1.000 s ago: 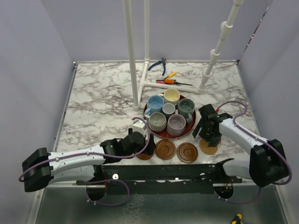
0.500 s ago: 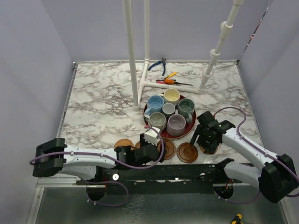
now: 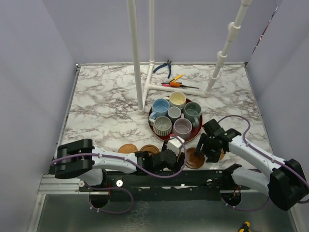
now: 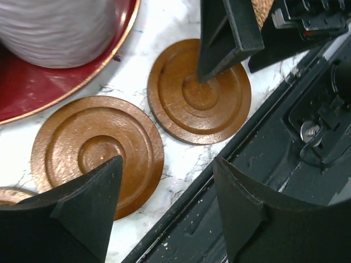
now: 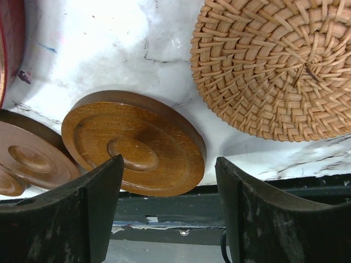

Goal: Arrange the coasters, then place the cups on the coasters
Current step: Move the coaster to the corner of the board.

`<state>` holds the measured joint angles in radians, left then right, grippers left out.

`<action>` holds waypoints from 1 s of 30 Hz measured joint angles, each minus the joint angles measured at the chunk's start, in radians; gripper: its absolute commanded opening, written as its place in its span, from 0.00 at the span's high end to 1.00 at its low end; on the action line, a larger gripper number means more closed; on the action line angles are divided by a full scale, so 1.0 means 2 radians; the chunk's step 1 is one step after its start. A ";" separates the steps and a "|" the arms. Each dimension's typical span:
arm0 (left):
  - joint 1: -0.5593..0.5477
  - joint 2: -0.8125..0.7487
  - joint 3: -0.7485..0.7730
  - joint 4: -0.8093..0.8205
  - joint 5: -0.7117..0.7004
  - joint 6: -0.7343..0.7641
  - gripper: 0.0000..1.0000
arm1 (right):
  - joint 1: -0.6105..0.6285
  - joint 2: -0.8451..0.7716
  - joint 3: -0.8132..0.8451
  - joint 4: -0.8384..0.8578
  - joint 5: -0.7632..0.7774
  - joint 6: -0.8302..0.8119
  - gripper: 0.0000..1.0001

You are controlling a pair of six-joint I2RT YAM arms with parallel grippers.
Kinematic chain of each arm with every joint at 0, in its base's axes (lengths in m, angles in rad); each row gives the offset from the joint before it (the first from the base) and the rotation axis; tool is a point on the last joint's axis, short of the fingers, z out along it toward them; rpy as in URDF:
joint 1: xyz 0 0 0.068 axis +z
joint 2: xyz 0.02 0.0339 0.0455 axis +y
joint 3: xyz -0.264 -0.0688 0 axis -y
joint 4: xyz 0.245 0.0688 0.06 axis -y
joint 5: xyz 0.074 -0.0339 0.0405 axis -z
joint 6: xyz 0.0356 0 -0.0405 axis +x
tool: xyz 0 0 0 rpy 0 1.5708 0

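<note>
Several wooden coasters lie along the near table edge: two (image 3: 128, 148) (image 3: 150, 148) on the left, one (image 3: 194, 158) between the grippers. My left gripper (image 3: 176, 152) (image 4: 167, 161) hovers open over the table edge, a ringed coaster (image 4: 97, 153) by its left finger. My right gripper (image 3: 205, 148) (image 5: 169, 160) is open above the right-hand wooden coaster (image 5: 134, 145) (image 4: 200, 90), one fingertip at its centre. A woven tan coaster (image 5: 274, 66) lies just right of it. Several cups stand on the red tray (image 3: 197, 131), the lavender cup (image 3: 182, 128) (image 4: 55, 27) nearest.
White pipe stands (image 3: 136, 58) (image 3: 222, 53) rise behind the tray. Pliers (image 3: 165, 67) and screwdrivers (image 3: 176, 83) lie at the back of the marble table. The black frame rail (image 4: 263, 181) runs right along the near edge under both grippers.
My left arm has swept right along the near edge, uncovering two coasters. My right gripper has slid left off the woven coaster to the wooden one. Both jaws have narrowed a little.
</note>
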<state>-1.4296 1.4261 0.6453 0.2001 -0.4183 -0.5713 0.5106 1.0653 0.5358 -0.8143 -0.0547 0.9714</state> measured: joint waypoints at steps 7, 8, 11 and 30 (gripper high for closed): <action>-0.002 0.042 0.006 0.014 0.032 0.012 0.34 | 0.004 0.000 -0.012 0.009 -0.007 0.000 0.31; -0.002 0.045 0.006 0.015 0.032 0.013 0.34 | 0.004 0.001 -0.012 0.010 -0.007 0.000 0.31; -0.002 0.052 0.008 0.015 0.031 0.018 0.34 | 0.005 0.002 -0.012 0.019 -0.008 0.000 0.32; 0.012 0.086 0.024 0.011 0.015 0.043 0.33 | 0.015 0.018 -0.015 0.046 -0.023 0.004 0.34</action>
<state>-1.4063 1.5978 0.6926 0.2218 -0.3889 -0.4850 0.5415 1.1019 0.5056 -0.7219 -0.1013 0.9802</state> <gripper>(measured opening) 0.666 0.662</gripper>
